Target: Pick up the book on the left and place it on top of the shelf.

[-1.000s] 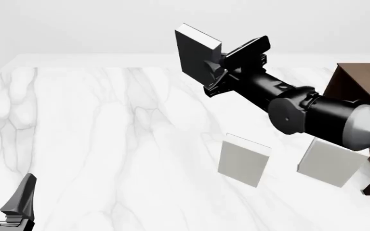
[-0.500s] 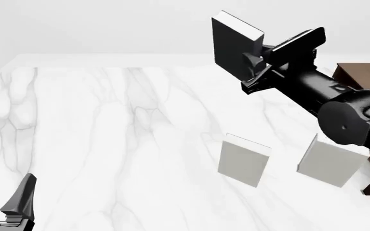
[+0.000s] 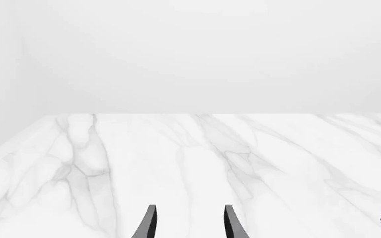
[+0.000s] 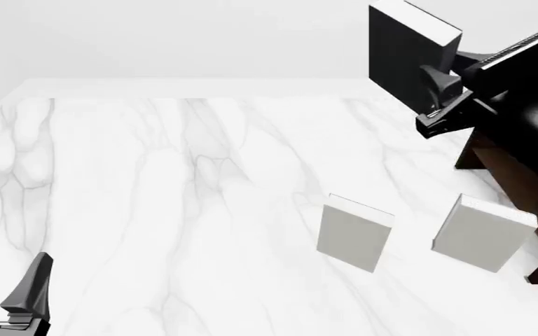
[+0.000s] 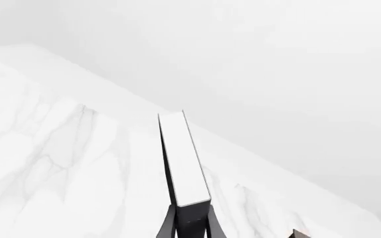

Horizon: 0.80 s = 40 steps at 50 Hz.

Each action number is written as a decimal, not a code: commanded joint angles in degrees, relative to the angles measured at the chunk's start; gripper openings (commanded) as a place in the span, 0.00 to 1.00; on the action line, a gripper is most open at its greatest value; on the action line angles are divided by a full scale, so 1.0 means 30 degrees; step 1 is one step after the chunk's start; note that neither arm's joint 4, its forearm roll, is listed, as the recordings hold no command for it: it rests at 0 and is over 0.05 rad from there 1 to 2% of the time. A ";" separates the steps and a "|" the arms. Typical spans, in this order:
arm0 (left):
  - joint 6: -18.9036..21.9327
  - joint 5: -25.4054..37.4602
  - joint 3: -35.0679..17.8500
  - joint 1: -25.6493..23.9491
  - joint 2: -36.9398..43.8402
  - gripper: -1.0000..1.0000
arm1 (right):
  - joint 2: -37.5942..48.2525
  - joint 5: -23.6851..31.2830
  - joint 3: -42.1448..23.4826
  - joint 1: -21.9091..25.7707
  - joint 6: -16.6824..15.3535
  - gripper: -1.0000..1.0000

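Black hardback book [image 4: 408,57] held upright in the air, well above the marble table [image 4: 157,182], near the dark brown shelf [image 4: 517,178] at far right. Right gripper [image 4: 437,94] clamps it across its thickness at the lower end; white page edges face the wrist camera. Judged stiff, light, smooth-covered: a grip across the covers suits it, slip possible if tilted. Left gripper [image 3: 189,225] idle, jaws parted, holding nothing. Two pale grey books [image 4: 353,232] stand below.
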 commanded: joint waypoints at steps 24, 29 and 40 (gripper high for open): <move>0.0000 0.0000 0.0000 0.0000 0.0000 1.00 | -0.2765 0.2291 -0.0709 -0.3594 -0.1710 0.00; 0.0000 0.0000 0.0000 0.0000 0.0000 1.00 | -0.2903 0.2844 -0.1332 -0.4119 -0.2057 0.00; 0.0000 0.0000 0.0000 0.0000 0.0000 1.00 | -0.3281 0.3356 -0.1454 -0.5265 -0.2836 0.00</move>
